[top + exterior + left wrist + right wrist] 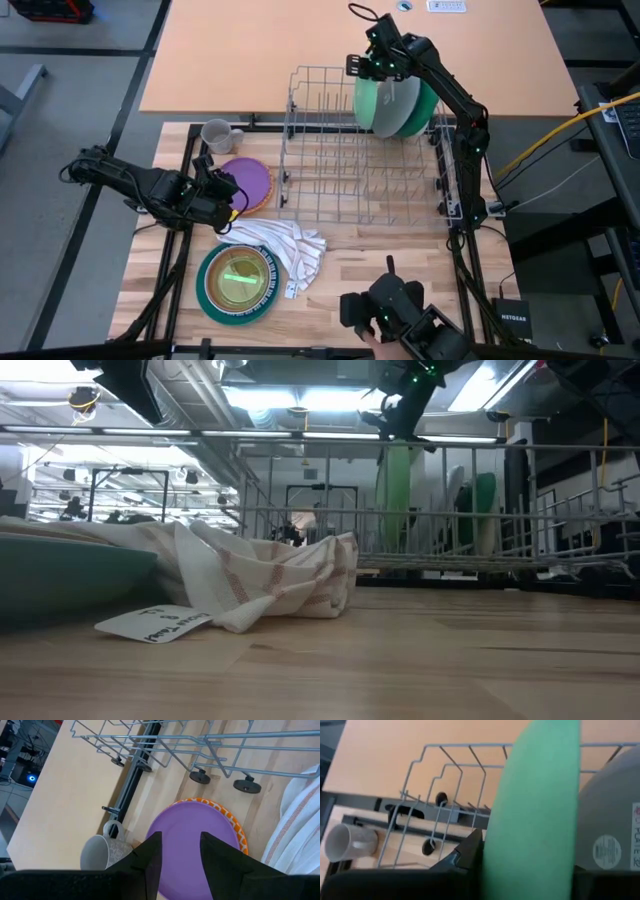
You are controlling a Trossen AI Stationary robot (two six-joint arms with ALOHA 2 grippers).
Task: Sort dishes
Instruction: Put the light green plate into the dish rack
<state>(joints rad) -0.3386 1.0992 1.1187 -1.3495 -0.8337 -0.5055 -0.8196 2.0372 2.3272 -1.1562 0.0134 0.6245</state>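
Nearest the front edge a teal plate (237, 283) with smaller dishes stacked in it lies against the striped cloth (283, 248), whose tag carries writing too small to read. Beyond, the left gripper (226, 192) hovers with fingers apart over one purple plate (195, 840) beside one grey mug (216, 134). Farthest, the right gripper (366, 66) clamps a green plate (540, 805) upright in the wire rack (330, 160), against a grey plate (610, 820) bearing an unreadable round stamp.

Wooden table (400, 270) carries wire rack (350, 170), mug (215, 134), purple plate (250, 182), striped cloth (285, 248), perhaps teal plate (212, 295).
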